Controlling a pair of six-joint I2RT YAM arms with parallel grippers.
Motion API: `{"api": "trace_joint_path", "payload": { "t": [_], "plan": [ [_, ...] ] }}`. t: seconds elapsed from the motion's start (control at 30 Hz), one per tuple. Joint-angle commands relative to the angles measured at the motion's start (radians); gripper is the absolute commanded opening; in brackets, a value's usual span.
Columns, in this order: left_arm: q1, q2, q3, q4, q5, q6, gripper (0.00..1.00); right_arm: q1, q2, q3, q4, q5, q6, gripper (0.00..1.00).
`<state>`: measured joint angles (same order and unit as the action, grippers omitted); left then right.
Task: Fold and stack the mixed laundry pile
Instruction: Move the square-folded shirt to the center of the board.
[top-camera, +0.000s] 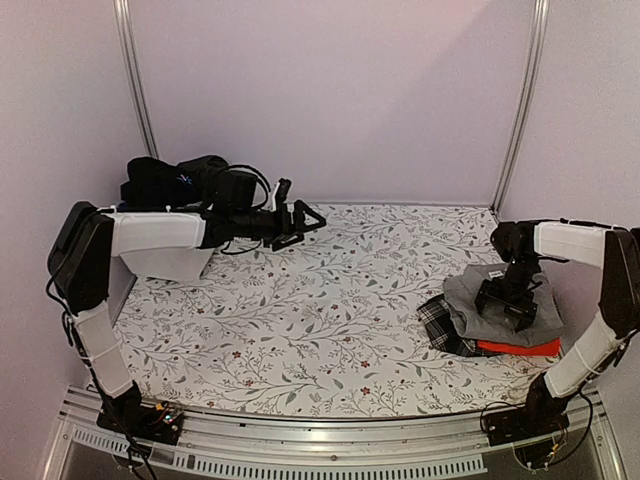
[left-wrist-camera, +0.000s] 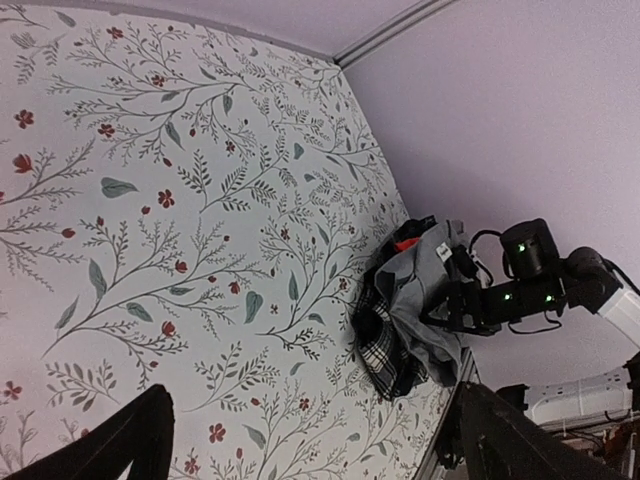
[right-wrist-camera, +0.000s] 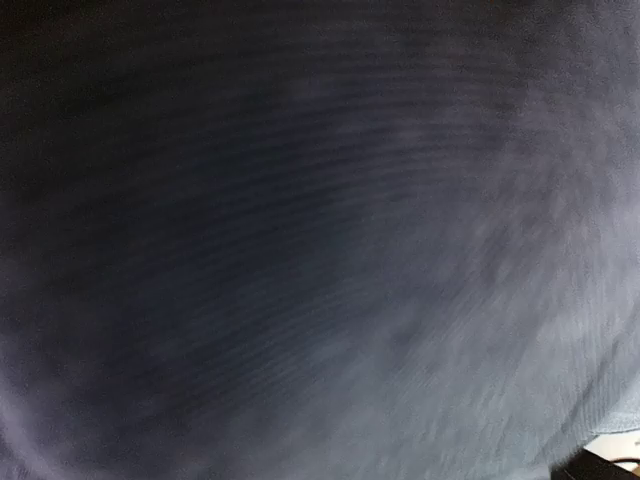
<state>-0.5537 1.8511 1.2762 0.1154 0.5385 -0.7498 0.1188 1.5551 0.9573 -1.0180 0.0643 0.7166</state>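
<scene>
A dark heap of the mixed laundry pile (top-camera: 172, 178) fills the white tub (top-camera: 170, 262) at the back left. At the right lies a folded stack: a grey garment (top-camera: 465, 297) on top, a red shirt (top-camera: 520, 348) under it, plaid cloth (top-camera: 437, 322) at its left edge. My right gripper (top-camera: 505, 300) points down onto the grey garment with its jaws spread; the right wrist view shows only grey cloth (right-wrist-camera: 400, 330) close up. My left gripper (top-camera: 300, 222) hangs open and holds nothing above the table's back left. In the left wrist view the stack (left-wrist-camera: 410, 300) lies far off.
A floral tablecloth (top-camera: 320, 300) covers the table. Metal posts (top-camera: 135, 80) stand at both back corners against the pale walls. An aluminium rail (top-camera: 320, 445) runs along the near edge between the arm bases.
</scene>
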Motion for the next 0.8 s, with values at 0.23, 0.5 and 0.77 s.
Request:
{"api": "trace_joint_path", "payload": {
  "t": [0.23,0.5,0.77],
  "plan": [
    [0.105,-0.165,0.213,-0.399,-0.095,0.327,1.0,0.009,-0.214,0.413,0.001,0.061,-0.062,0.99],
    [0.37,-0.15,0.537,-0.769,-0.208,0.369,1.0,0.01,-0.201,0.575,0.2,-0.112,-0.198,0.99],
    [0.664,-0.212,0.468,-0.772,-0.311,0.287,1.0,0.084,0.006,0.681,0.384,-0.253,-0.352,0.99]
  ]
}}
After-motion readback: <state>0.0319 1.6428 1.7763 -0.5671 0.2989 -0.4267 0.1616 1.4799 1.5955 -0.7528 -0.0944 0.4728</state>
